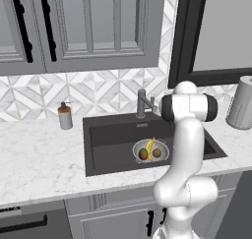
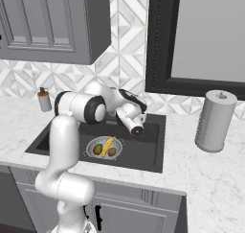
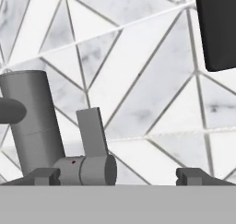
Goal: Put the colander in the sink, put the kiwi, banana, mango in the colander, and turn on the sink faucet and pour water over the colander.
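Silver colander [image 1: 150, 151] was seen resting in the sink [image 1: 106, 149] with all three fruits inside. Gripper [image 3: 117, 176] was held at the faucet [image 3: 34, 121], jaws wide and empty, lever [image 3: 92, 132] between them. A gentle sideways push was judged best.

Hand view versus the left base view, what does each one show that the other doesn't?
Hand view alone: the open fingers flanking the faucet's side lever up close. Left base view alone: the colander in the sink holding banana, mango and kiwi, plus the soap dispenser. Both: the sink faucet and the tiled backsplash.
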